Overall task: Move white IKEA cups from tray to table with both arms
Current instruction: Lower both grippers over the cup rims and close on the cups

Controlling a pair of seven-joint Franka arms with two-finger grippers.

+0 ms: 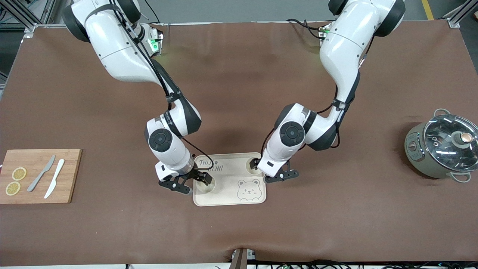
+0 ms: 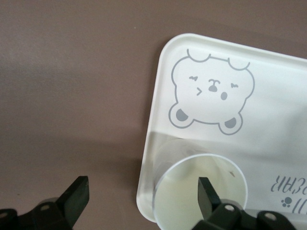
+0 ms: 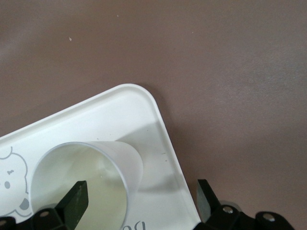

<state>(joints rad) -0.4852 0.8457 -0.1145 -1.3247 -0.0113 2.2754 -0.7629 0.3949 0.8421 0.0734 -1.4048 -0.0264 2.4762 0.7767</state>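
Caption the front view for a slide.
Both grippers, left and right, open above small white cups on the cream bear-printed tray.

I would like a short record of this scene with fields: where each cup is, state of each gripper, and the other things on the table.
tray: cream bear-printed tray at the table's middle, toward the front camera
cup 1: white cup upright on the tray, at its corner toward the right arm's end
cup 2: white cup upright on the tray, at its corner toward the left arm's end
right gripper: open, one finger above cup 1, one outside
left gripper: open, one finger above cup 2, one outside
other: cutting board with two knives and lemon slices; lidded pot
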